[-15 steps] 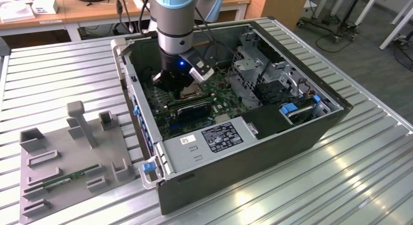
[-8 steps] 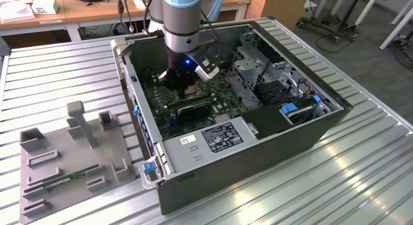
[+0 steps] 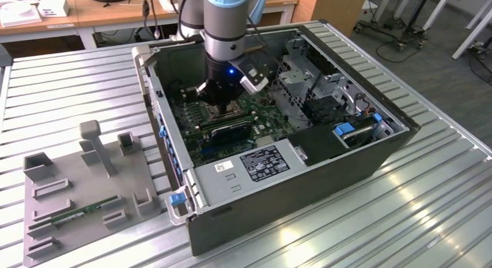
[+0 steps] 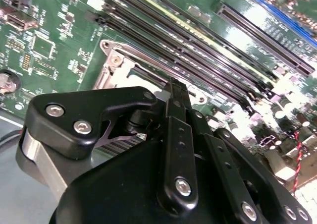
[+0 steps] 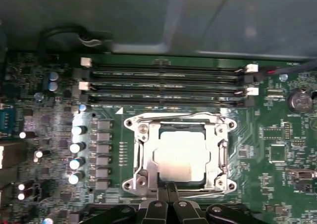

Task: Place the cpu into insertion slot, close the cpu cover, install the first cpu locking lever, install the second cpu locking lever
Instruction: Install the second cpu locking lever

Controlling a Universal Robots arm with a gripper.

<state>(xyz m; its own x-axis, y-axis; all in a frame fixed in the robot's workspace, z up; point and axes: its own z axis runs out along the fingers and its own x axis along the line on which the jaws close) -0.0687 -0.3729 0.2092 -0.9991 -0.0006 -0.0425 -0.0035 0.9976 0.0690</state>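
The black claw (image 4: 173,92) fills the foreground of the second wrist view, its fingers (image 4: 177,135) pressed together into one thin tip with nothing between them, clenched, just above the edge of the socket. In the first wrist view that tip (image 5: 171,188) hangs at the near rim of the cover (image 5: 218,144), which lies flat over the slot (image 5: 181,182), framing the silvery cpu (image 5: 179,153) seated within its cut-out. One lever (image 5: 178,117) runs along the far side of the cover; whether it is latched I cannot tell. Beyond it lie four long memory slots (image 5: 163,85) side by side, and a column of four round capacitors (image 5: 77,154) stands beside the socket. All sit on one green board (image 5: 277,149). In the exterior view the arm (image 3: 224,31) reaches straight down into one open case (image 3: 284,176) lying on its side, the claw (image 3: 223,109) low over the board. The case rests on a ribbed metal surface (image 3: 400,222). At the exterior view's left a grey fixture (image 3: 84,193) with upright posts lies on the same surface, holding one green memory stick (image 3: 84,212). Behind, a wooden desk (image 3: 100,14) stands in the room, and grey floor (image 3: 430,55) with wheeled stands shows at the exterior view's right.
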